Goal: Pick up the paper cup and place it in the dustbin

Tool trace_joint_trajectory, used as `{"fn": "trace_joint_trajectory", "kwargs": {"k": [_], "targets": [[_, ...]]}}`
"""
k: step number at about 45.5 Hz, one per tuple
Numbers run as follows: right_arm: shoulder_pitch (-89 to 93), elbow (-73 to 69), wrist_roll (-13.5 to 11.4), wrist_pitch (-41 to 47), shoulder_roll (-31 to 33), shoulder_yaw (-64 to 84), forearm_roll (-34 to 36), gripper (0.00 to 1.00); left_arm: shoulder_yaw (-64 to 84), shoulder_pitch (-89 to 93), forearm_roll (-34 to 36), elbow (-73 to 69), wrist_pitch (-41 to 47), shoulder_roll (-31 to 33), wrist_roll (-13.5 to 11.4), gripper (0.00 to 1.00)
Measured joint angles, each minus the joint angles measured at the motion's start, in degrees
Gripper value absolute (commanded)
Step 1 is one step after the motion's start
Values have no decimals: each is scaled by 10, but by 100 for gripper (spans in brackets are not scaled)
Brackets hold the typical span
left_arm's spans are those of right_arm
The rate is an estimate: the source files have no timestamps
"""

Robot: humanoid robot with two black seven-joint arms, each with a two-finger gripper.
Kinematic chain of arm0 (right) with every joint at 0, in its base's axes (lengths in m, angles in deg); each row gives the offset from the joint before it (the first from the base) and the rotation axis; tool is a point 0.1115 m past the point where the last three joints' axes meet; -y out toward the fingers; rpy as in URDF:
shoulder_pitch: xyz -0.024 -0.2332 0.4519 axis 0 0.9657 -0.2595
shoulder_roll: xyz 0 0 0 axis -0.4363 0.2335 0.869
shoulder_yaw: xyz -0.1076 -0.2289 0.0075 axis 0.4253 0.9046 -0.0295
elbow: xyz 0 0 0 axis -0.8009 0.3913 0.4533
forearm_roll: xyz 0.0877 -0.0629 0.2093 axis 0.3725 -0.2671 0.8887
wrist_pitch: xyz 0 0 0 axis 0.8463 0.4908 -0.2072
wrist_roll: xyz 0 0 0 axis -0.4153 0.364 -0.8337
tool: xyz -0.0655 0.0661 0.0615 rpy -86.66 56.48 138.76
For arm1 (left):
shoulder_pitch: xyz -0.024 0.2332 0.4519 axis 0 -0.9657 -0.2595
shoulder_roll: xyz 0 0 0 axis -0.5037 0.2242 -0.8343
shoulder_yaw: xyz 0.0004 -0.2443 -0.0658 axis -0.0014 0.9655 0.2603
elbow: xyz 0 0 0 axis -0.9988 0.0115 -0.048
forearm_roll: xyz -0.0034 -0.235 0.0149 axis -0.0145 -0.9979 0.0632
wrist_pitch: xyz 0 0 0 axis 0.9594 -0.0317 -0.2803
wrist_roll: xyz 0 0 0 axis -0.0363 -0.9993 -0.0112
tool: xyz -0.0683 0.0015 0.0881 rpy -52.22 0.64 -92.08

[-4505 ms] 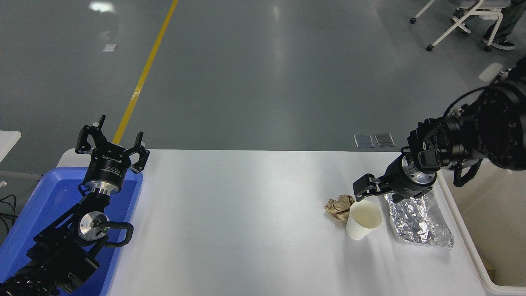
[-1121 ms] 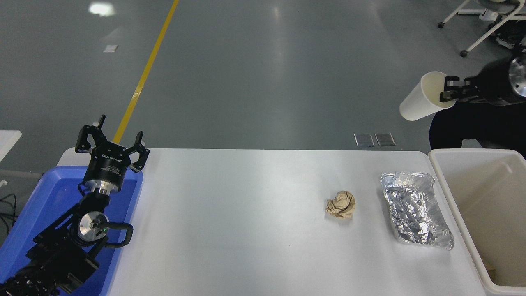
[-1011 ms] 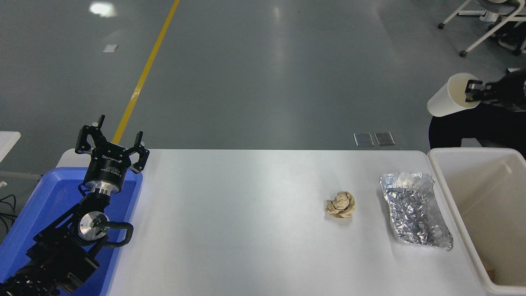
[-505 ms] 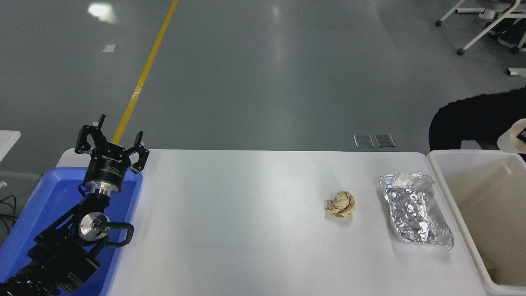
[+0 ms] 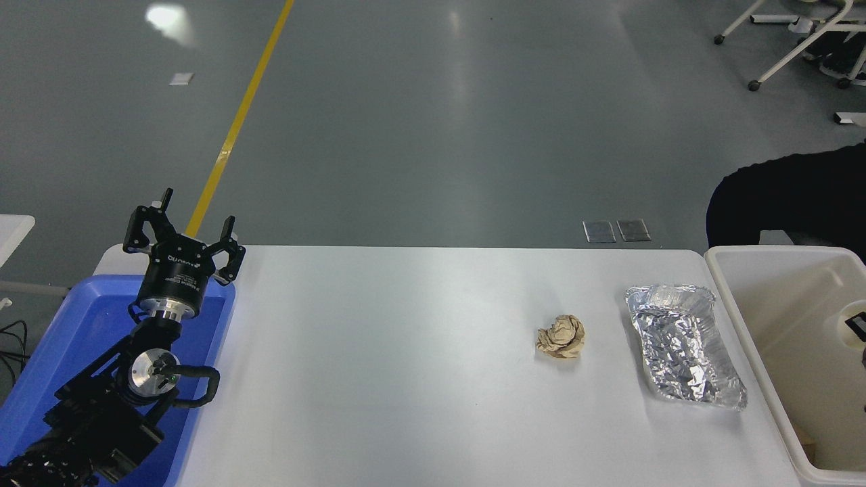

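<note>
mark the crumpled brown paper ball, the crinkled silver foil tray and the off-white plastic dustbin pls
crumpled brown paper ball [image 5: 561, 337], head view, middle of the wad.
crinkled silver foil tray [image 5: 685, 352], head view, its creased floor.
off-white plastic dustbin [image 5: 751, 338], head view, near-left rim.

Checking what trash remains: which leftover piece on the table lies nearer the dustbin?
The foil tray, crinkled silver, lies right beside the dustbin. The brown paper ball sits farther left, apart from it.

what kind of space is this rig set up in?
Probably a lab or industrial test hall: bare grey floor with a yellow lane line, a wheeled chair frame at far right, and a white table carrying staged trash items.
</note>
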Motion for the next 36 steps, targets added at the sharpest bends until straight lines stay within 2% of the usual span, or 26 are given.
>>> {"fn": "trace_joint_trajectory", "kwargs": {"k": [10, 11, 14, 17, 18, 36], "targets": [[24, 11, -1, -3, -7, -25, -1, 0, 0, 0, 0, 0, 0, 0, 0, 98], [25, 12, -1, -4, -7, -27, -1, 5, 0, 0, 0, 0, 0, 0, 0, 98], [28, 14, -1, -5, -8, -31, -1, 58, 0, 0, 0, 0, 0, 0, 0, 98], [30, 15, -1, -7, -8, -33, -1, 97, 0, 0, 0, 0, 0, 0, 0, 98], [31, 16, -1, -9, -8, -34, -1, 100, 0, 0, 0, 0, 0, 0, 0, 98], [7, 14, -1, -41, -12, -39, -7, 100, 0, 0, 0, 0, 0, 0, 0, 98]]}}
